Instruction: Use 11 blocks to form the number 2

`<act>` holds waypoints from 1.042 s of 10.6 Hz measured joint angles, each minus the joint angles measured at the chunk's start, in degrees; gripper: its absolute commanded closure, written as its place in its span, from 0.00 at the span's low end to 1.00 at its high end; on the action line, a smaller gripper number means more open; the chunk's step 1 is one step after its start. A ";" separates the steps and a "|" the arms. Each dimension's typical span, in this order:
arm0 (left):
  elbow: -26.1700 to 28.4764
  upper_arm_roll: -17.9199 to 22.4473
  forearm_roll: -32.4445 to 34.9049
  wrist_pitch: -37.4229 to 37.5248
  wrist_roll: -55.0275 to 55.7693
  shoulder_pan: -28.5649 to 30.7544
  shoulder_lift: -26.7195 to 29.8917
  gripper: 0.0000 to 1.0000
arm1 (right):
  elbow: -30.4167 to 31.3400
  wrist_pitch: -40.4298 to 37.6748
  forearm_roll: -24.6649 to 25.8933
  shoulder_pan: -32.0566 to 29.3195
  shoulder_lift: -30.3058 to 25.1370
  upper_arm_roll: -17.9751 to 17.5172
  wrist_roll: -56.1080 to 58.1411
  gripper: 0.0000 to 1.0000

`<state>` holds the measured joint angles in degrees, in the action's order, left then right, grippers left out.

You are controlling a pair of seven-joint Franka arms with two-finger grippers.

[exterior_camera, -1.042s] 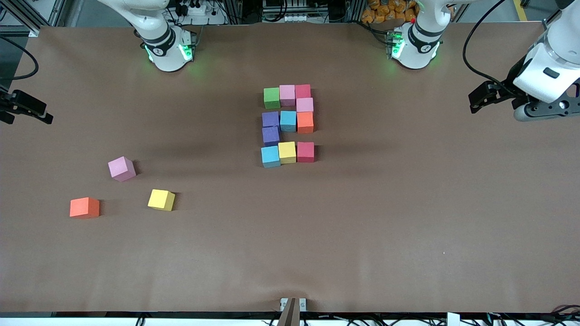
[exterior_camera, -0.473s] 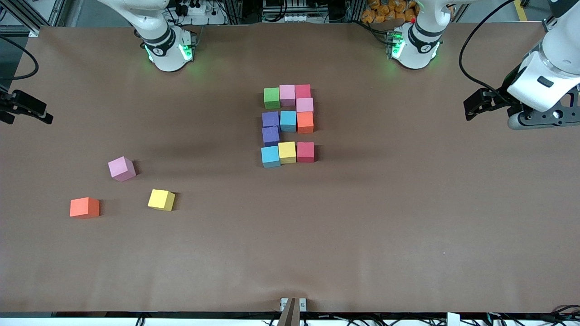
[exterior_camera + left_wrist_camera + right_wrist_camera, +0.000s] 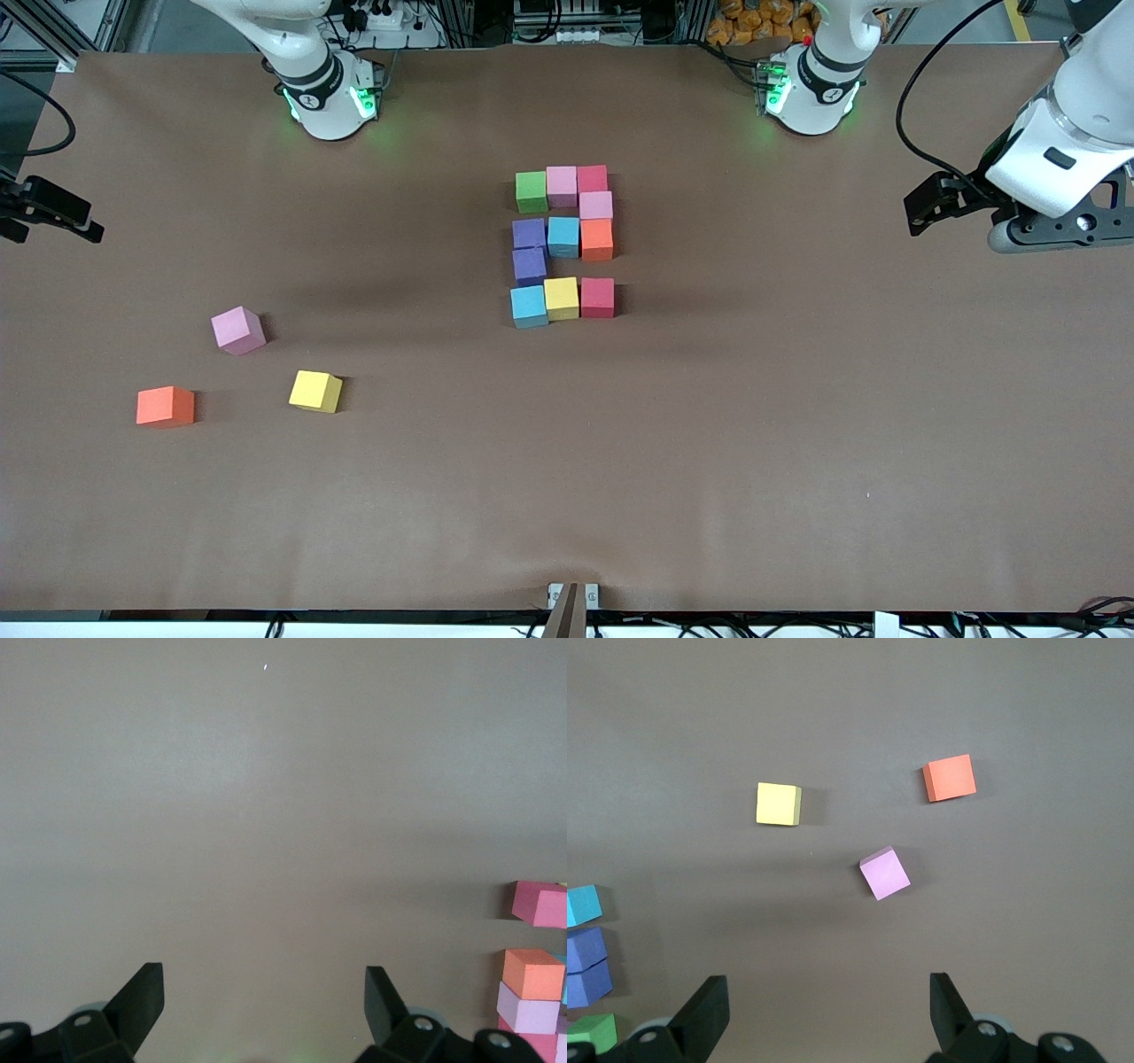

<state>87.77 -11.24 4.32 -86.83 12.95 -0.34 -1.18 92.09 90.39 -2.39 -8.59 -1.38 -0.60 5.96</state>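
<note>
The front camera sits high across the brown paper-covered table (image 3: 797, 443), facing the arm bases at twelve o'clock, and takes in the whole tabletop. Each wrist camera looks down from well above the table, past its own black fingers (image 3: 142, 1001) (image 3: 709, 1010) at six o'clock. All three views share the multicoloured foam-cube digit (image 3: 563, 244) (image 3: 536, 966) (image 3: 585, 948).

Right end effector (image 3: 53, 217) is clipped by the front view's edge — only its dark tip shows. Left wrist view cuts off number 2 (image 3: 534, 970) at the frame edge; right wrist view catches just its cyan, purple and green blocks (image 3: 585, 943) — partly cropped.
</note>
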 measured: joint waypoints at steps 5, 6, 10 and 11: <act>-0.10 -0.10 0.30 -0.01 0.00 -0.06 0.00 0.00 | 0.00 0.00 0.00 0.00 0.00 0.00 0.00 0.00; -0.11 -0.10 0.30 -0.14 0.00 -0.05 0.00 0.00 | 0.00 0.00 -0.01 0.00 0.00 0.00 0.00 0.00; -0.25 -0.02 -0.09 -0.86 -2.15 -0.06 0.00 0.00 | 0.00 0.00 -0.01 0.00 0.00 0.00 0.00 0.00; -0.32 0.26 -0.51 -0.92 -3.10 -0.05 0.01 0.00 | 0.00 0.00 -0.01 0.00 0.00 0.00 0.01 0.00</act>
<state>87.45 -10.98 3.81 -87.74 9.85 -0.38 -1.17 92.09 90.39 -2.40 -8.58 -1.38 -0.60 5.96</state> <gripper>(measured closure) 0.000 0.000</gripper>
